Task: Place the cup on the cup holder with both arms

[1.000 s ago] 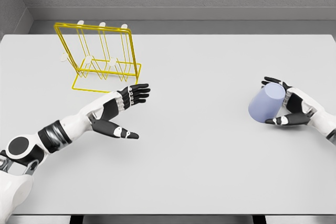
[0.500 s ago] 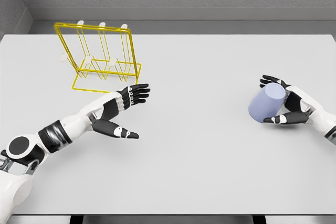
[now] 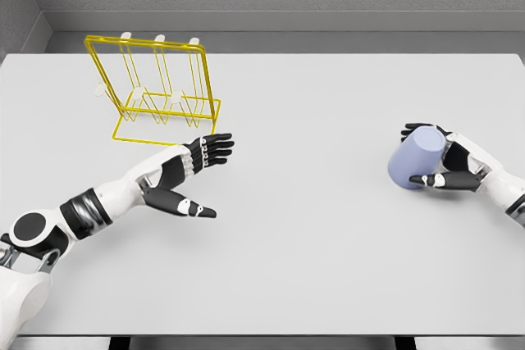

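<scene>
A pale blue cup point(image 3: 414, 160) stands upside down at the right of the white table point(image 3: 312, 227). My right hand point(image 3: 443, 157) is wrapped around it, fingers behind its far side and thumb across its near side. The yellow wire cup holder point(image 3: 156, 92) stands at the back left, with white-tipped pegs along its top. My left hand point(image 3: 193, 174) hovers in front of the holder, fingers spread flat and thumb out, holding nothing.
A grey wall runs behind the table's far edge. The holder's flat yellow base frame point(image 3: 135, 134) lies just behind my left hand's fingers.
My right hand has closed tighter on the cup, thumb moving up against it, and the cup has shifted slightly up. The left arm has not moved.
</scene>
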